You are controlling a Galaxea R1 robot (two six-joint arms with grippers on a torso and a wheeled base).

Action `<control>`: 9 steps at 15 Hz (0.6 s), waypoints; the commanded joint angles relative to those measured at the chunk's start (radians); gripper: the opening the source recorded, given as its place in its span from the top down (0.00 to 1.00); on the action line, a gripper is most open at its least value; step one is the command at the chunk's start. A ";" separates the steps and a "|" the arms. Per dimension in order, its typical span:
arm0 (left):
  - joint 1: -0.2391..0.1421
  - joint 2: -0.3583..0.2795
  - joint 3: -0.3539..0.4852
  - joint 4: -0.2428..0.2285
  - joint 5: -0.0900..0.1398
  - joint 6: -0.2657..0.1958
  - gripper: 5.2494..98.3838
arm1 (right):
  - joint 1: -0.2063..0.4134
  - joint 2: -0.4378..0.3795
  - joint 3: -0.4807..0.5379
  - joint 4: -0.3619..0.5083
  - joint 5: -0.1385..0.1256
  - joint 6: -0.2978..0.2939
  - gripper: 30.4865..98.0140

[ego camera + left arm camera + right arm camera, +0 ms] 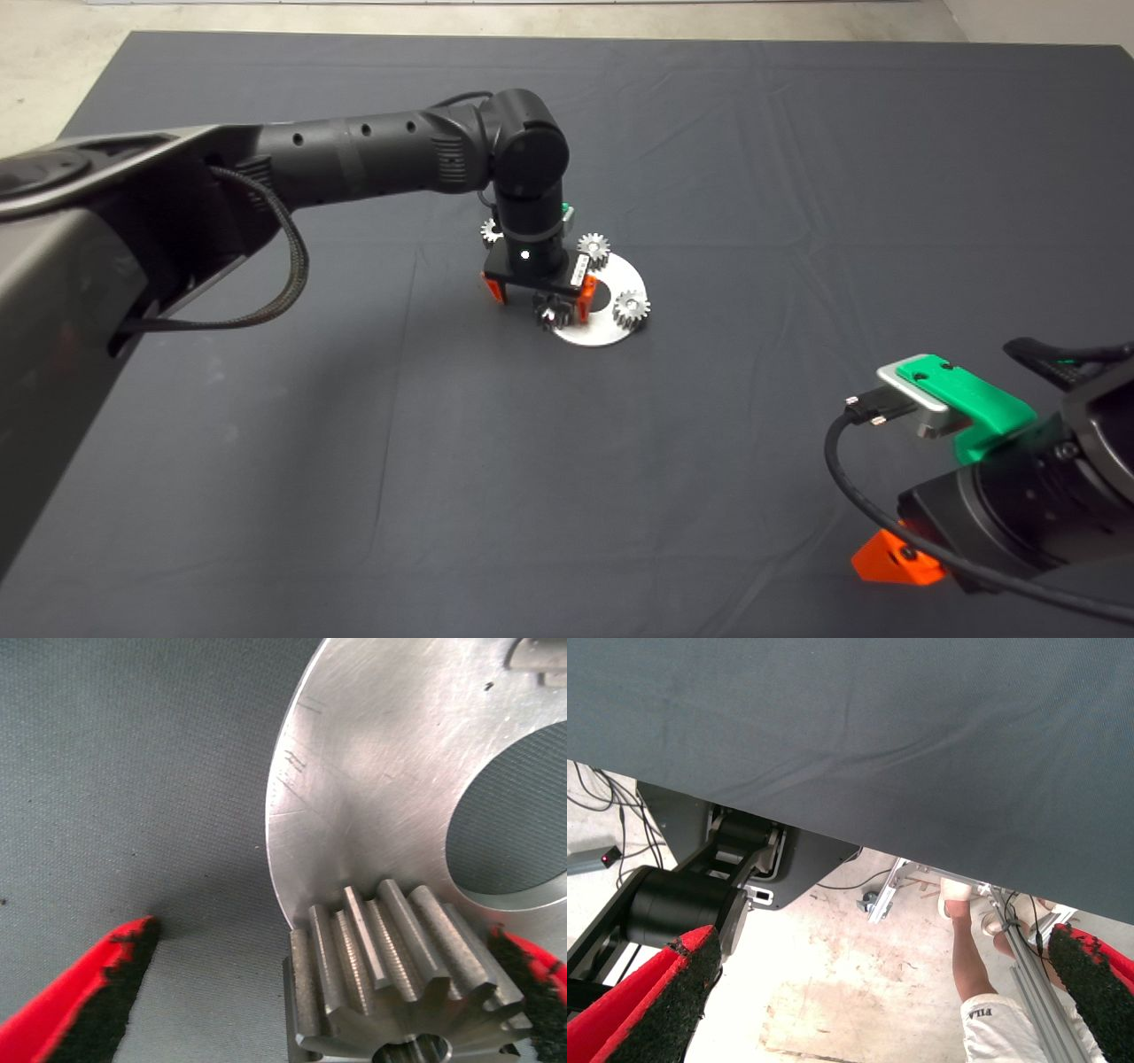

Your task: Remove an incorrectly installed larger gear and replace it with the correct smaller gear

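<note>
Dark grey cloth covers the table [354,443], with pale concrete floor showing along the upper edge of the head view. Near the centre of that view the left gripper [541,304] points straight down over a round metal plate [611,335], its red fingers spread wide on either side of a gear [549,312] at the plate's lower left rim. The left wrist view shows the same gear [403,979] between the pads: one pad touches or nearly touches it, the other stands well clear, so nothing is clamped yet. The vertical approach probably lets the fingers straddle the gear and lift it cleanly off its seat. Its teeth look broad and bright, which suggests it is the larger gear, though I cannot be sure.

Outward from there, a small gear [631,309] sits on the plate's right side, another [594,246] at its upper edge, and a fourth [490,231] lies on the cloth just behind the arm; any of these could be the smaller gear.

At the lower right corner the right gripper [895,563] waits off the work area, fingers apart, its wrist view showing the floor, a stand and a person's leg [979,979].
</note>
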 commanded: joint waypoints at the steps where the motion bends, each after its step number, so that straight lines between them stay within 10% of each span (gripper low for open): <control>1: -0.018 -0.003 -0.003 0.002 0.010 0.008 0.07 | 0.013 0.001 0.002 -0.006 -0.109 0.000 0.00; 9: -0.018 -0.004 -0.003 -0.010 0.013 0.008 0.19 | 0.013 0.001 0.002 -0.006 -0.109 0.000 0.00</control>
